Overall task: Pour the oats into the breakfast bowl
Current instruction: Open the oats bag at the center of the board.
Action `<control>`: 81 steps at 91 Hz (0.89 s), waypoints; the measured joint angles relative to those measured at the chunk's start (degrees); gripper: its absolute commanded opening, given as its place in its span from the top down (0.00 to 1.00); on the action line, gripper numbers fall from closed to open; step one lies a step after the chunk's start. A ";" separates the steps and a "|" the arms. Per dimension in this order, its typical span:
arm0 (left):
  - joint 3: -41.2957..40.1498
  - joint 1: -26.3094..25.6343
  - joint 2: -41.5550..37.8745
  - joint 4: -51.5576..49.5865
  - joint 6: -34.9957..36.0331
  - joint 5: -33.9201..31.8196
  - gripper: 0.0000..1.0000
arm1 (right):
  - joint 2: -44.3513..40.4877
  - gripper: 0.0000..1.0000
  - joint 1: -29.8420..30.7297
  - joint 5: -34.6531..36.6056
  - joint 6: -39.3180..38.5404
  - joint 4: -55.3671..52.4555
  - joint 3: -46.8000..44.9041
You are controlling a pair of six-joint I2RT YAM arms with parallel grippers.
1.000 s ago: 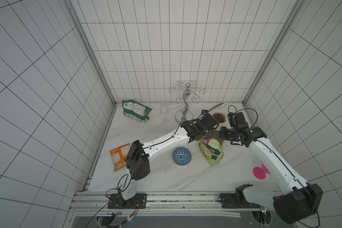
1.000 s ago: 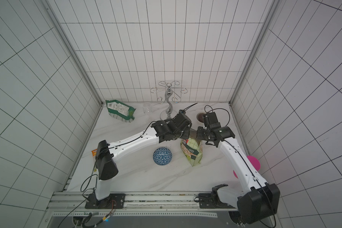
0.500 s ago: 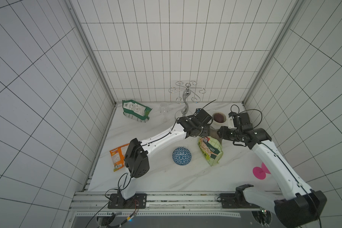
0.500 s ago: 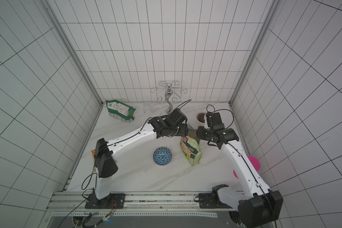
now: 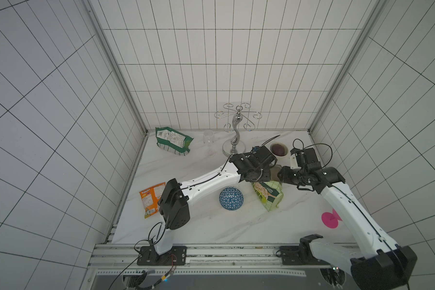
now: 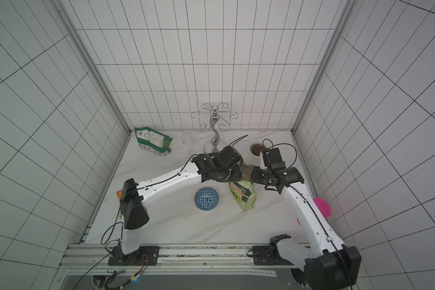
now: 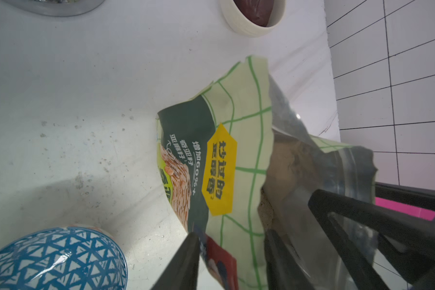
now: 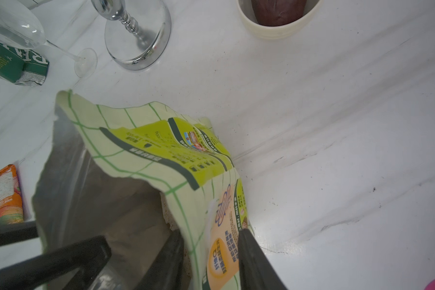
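Both grippers are at the mouth of the tall light yellow-green plastic bag (image 5: 268, 194) with the dark green front panel; half a second ago they were already close to it. Read this as a fresh grip being set up: the mouth gapes, and each gripper takes one wall of it. Check the left gripper (image 7: 231, 234): its fingers are spread, one outside the front panel and one inside the mouth, far wider apart than the film between them, so nothing is pinched yet. Check the right gripper (image 8: 210, 233): it is spread likewise, astride the opposite wall. The bag stands upright on the white marble table (image 5: 211, 231), where it stood before, with a ragged open top. Pale beige oats (image 7: 265, 211) show low inside, against the silver lining, and none lie outside the bag. Note the small round blue breakfast bowl (image 5: 231, 202) with the white triangle pattern, just beside the bag and not touching it. In both top views its patterned inside shows, so it appears to stand mouth up. Expect no need to right it before any pour.
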 measured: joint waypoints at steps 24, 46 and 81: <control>0.00 0.11 0.00 -1.53 -2.60 0.46 0.82 | 7.19 0.46 0.02 0.04 -2.47 3.08 2.40; 0.00 0.46 0.00 -2.38 -3.76 2.49 0.96 | 10.78 0.45 0.07 0.98 -2.36 6.38 5.68; 0.48 2.38 0.00 -2.29 -7.48 4.07 1.00 | 13.81 0.43 0.39 3.30 1.84 11.87 9.94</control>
